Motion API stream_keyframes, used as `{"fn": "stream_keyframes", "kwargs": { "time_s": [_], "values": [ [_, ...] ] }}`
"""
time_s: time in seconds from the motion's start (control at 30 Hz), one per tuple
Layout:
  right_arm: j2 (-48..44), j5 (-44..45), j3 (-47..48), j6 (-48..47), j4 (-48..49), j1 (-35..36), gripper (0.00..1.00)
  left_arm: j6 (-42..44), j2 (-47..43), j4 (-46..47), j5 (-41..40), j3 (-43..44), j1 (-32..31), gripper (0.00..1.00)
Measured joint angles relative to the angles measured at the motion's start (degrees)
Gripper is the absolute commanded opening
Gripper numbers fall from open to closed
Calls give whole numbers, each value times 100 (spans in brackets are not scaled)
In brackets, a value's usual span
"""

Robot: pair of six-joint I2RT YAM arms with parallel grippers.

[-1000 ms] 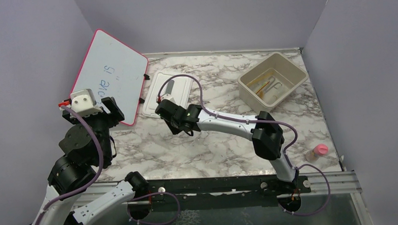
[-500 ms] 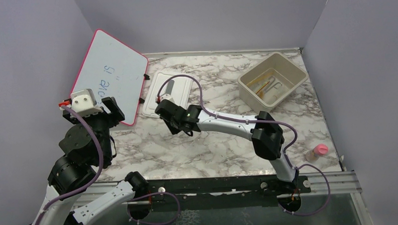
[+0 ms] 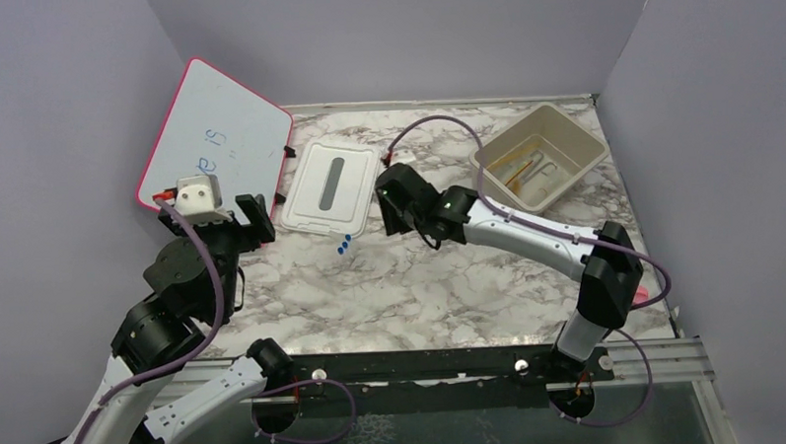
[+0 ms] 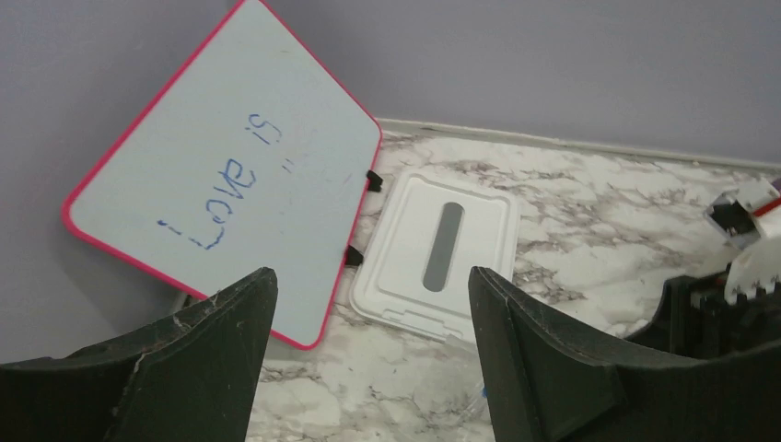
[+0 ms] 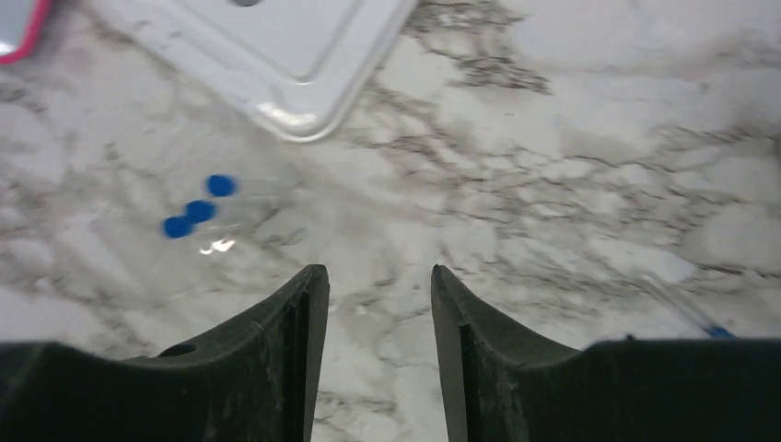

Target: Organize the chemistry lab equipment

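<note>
Three tiny blue pieces (image 3: 343, 245) lie together on the marble just below the white lid (image 3: 329, 185). In the right wrist view the blue pieces (image 5: 198, 212) sit up and to the left of my right gripper (image 5: 379, 276), which is open with only bare marble between its fingers. A thin clear piece with a blue tip (image 5: 686, 313) lies at that view's right. My right gripper (image 3: 389, 217) hovers right of the lid. My left gripper (image 4: 373, 285) is open and empty, facing the lid (image 4: 442, 249). Silver tongs and an orange stick rest in the beige bin (image 3: 563, 127).
The pink-framed whiteboard (image 3: 214, 149) leans against the left wall beside the lid. The bin stands at the back right near the wall. A small pink-capped bottle (image 3: 640, 294) is mostly hidden behind the right arm's elbow at the right edge.
My right gripper has opened and pulled right, off the lid, and the three blue pieces now lie exposed on the marble. The left arm shifted slightly right and forward.
</note>
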Motion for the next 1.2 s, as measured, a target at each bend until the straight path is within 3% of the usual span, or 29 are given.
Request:
{"fn": "stream_keyframes", "kwargs": {
  "time_s": [0.23,0.43,0.67,1.0,1.2],
  "values": [
    [-118,535,-911,-57,-476,-1366,59,-640,229,127,1217,-684,-4,82],
    [-105,590,-1390,-754,-643,-1818,59,-1303,796,426,2247,-1331,-15,82],
    [251,87,-1530,-1956,-509,-2142,50,-1679,1204,785,2898,-1515,-20,82],
    [898,-581,-1327,-3032,-603,-2559,42,-1891,1569,1036,3069,-1515,-20,82],
    [940,-1421,-1268,-3563,-688,-2785,26,-1882,1945,1054,3071,-1491,-20,82]
  ]
}}
